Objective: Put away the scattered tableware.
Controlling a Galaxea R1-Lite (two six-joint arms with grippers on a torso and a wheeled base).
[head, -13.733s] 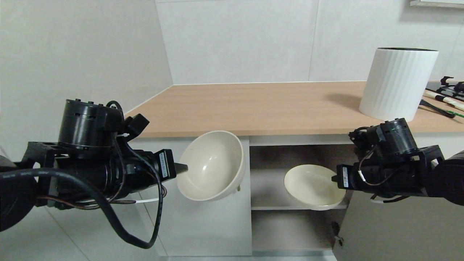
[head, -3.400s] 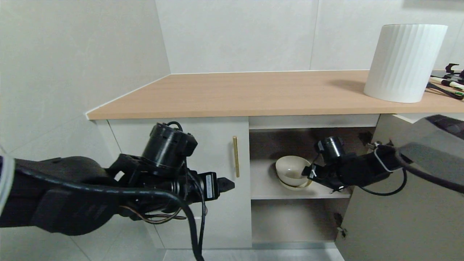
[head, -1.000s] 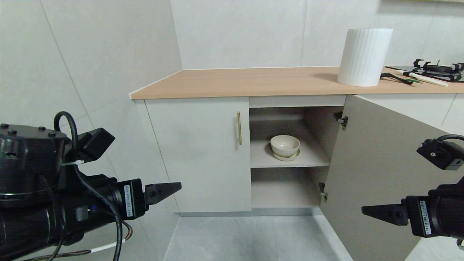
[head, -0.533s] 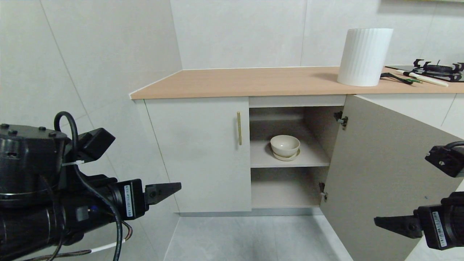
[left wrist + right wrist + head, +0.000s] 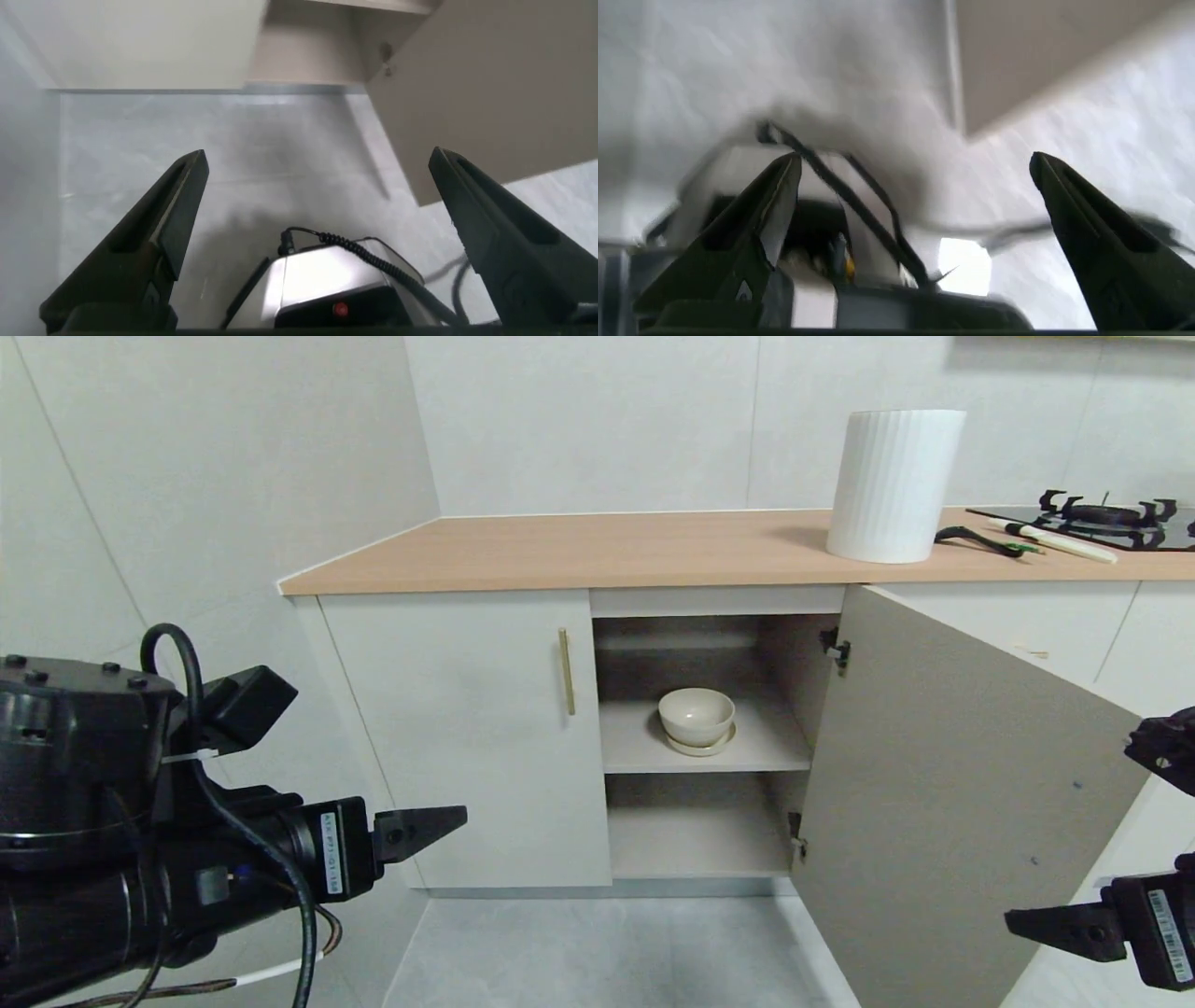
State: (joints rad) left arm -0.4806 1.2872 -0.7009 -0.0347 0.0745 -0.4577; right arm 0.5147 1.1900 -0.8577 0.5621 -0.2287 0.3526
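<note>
Head view: a small, round, glossy cream ceramic bowl (image 5: 696,714) stands upright on a shallow cream saucer-like plate (image 5: 700,748) whose rim peeks out beneath it. Both rest on the upper shelf (image 5: 766,751) of the open white cabinet, at 3 o'clock from the closed door's slim brass handle (image 5: 565,670). The grey cabinet door (image 5: 934,784) swings out at 4 o'clock of the bowl. The left gripper (image 5: 453,817) hangs at 8 o'clock of the scene and the right gripper (image 5: 1022,922) at 4 o'clock, both well apart from the bowl. The wrist views show each pincer spread wide and holding nothing. A tall white ribbed cylinder (image 5: 894,485) stands on the wooden countertop (image 5: 579,551) at 1 o'clock.
</note>
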